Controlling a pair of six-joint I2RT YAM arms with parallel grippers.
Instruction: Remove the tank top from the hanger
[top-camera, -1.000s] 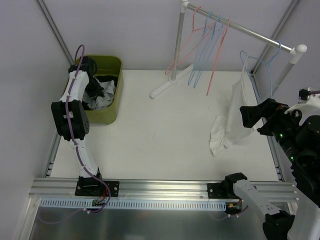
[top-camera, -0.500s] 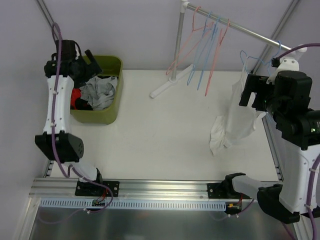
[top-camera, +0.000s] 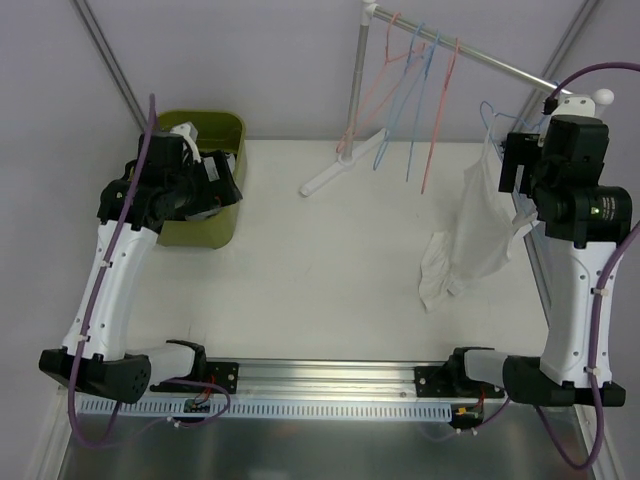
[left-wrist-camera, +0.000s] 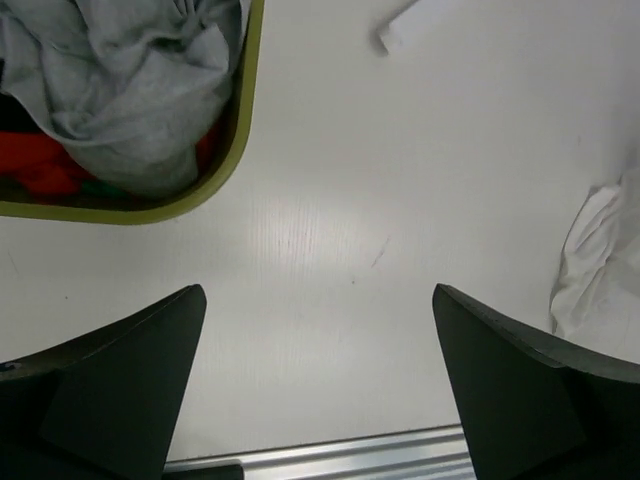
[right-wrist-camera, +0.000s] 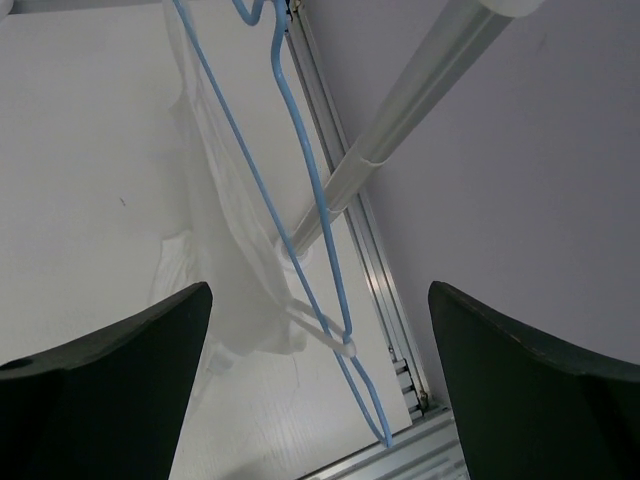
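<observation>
A white tank top (top-camera: 478, 225) hangs from a light blue hanger (top-camera: 520, 120) at the right end of the rail, and its lower end lies crumpled on the table (top-camera: 437, 275). My right gripper (top-camera: 512, 165) is up beside the hanger's right shoulder. In the right wrist view it stands open (right-wrist-camera: 320, 290), with the blue hanger (right-wrist-camera: 300, 170) and a strap of the tank top (right-wrist-camera: 215, 200) below and between its fingers, not touching them. My left gripper (top-camera: 225, 185) is open (left-wrist-camera: 318, 292) and holds nothing, over bare table beside the green bin.
The green bin (left-wrist-camera: 235, 150) holds grey and red clothes (left-wrist-camera: 120, 90). Pink, blue and red empty hangers (top-camera: 410, 100) hang on the rail (top-camera: 480, 60). The rack's foot (top-camera: 335, 170) lies on the table, and its right post (right-wrist-camera: 400, 130) stands by the table's edge.
My left gripper has come up out of the bin, opened, and swung over the table beside it. My right gripper has turned and shifted beside the hanger.
</observation>
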